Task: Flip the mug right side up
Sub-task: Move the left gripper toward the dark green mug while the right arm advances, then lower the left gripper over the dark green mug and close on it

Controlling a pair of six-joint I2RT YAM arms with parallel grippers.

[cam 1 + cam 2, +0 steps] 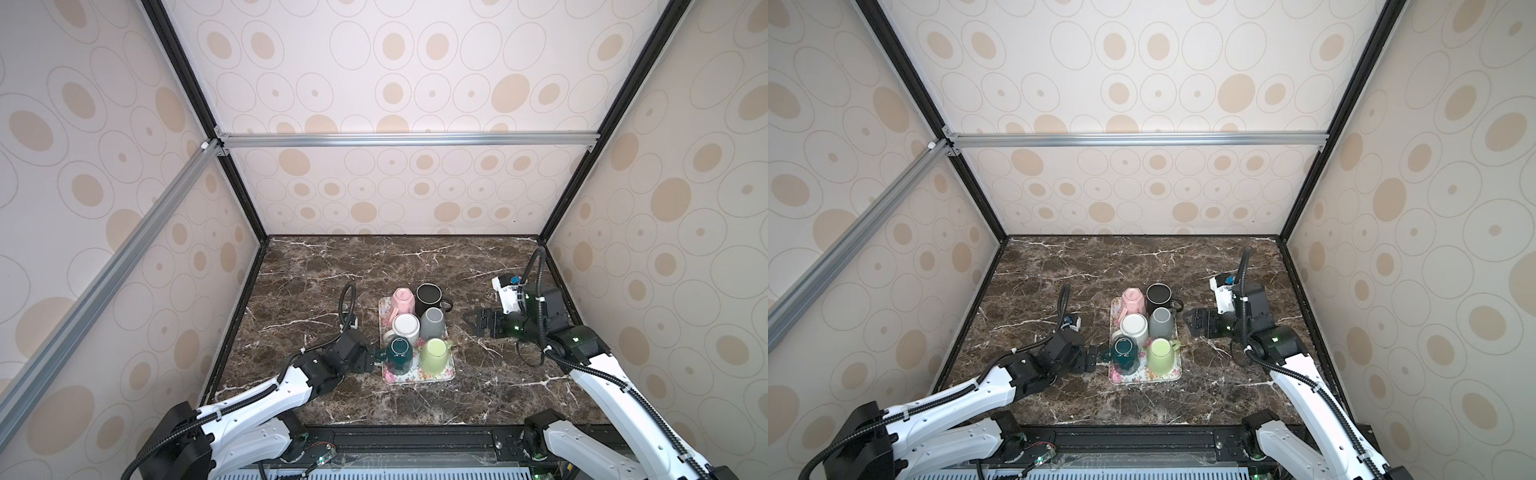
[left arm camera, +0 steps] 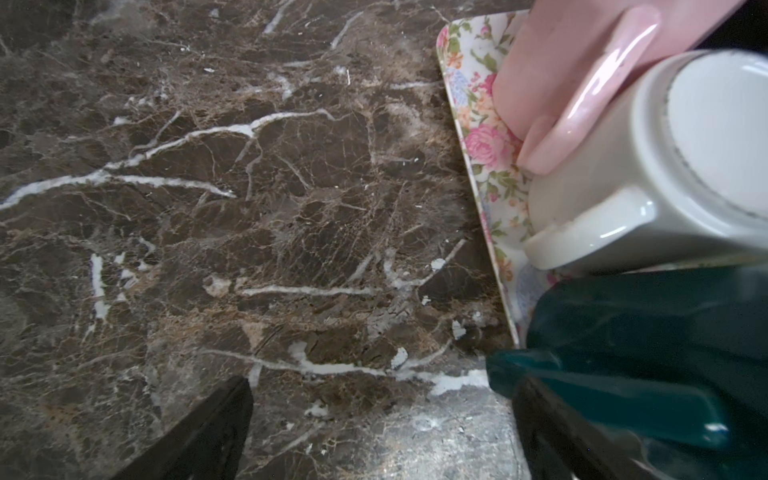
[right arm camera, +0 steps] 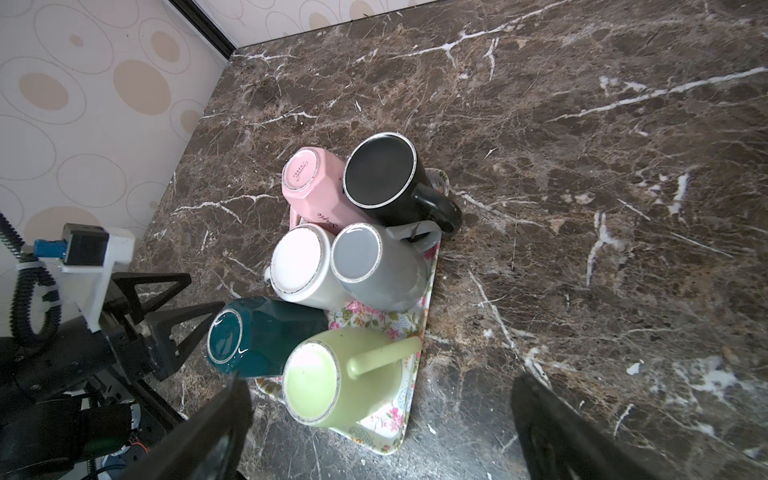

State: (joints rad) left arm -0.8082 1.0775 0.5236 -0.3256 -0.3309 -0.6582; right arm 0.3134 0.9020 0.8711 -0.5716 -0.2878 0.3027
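Mug [image 1: 399,353], teal, sits upside down on tray [image 1: 417,377], near-left corner. L gripper [image 1: 377,358] wide open beside its handle; I'd centre handle btwn fingers before closing. R gripper [image 1: 471,322] also wide, well clear.

Six mugs [image 3: 299,266] all parked bottoms-up on the floral tray [image 3: 386,436] on the marble table [image 3: 582,208], with the left gripper [image 3: 203,293] spread wide just beside the teal mug [image 3: 257,336].

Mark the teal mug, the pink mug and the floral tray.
teal mug [image 3: 224,337], right wrist view, on its upturned base.
pink mug [image 3: 302,174], right wrist view, on its upturned base.
floral tray [image 3: 386,326], right wrist view, on the bare flowered surface between the mugs.
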